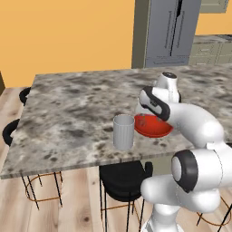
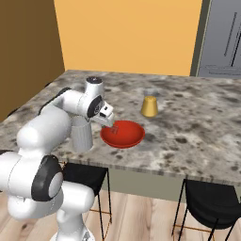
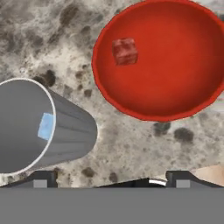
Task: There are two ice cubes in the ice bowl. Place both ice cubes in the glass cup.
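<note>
Judging from the left base view, the glass cup (image 1: 123,132) stands near the front edge of the marble desk (image 1: 72,113), just beside the ice bowl (image 1: 153,126), and the arm's wrist hangs over the bowl; the gripper itself is hidden behind the wrist here, so a low sweep from cup to bowl could clip the cup's rim and tip it toward the desk edge, above the black stool (image 1: 124,181) underneath.

Seen from the right base view, the gripper (image 2: 112,126) hovers by the back left rim of the ice bowl (image 2: 123,133) with the glass cup (image 2: 81,134) partly behind the forearm; a small yellow cup (image 2: 149,107) sits well apart behind the bowl and looks safe; the shallow bowl could slide if the fingers press on its wall instead of the cube.

Looking down in the hand view, the fingers (image 3: 43,178) stand wide apart and hold nothing; one ice cube (image 3: 46,126) lies inside the glass cup (image 3: 65,131), the other ice cube (image 3: 125,51) rests on the floor of the ice bowl (image 3: 144,111), away from its centre; it is small and probably slick, so a grasp that lands off-centre may squirt it aside or push it against the sloping wall; a loose hold could drop it on the desk short of the cup.
</note>
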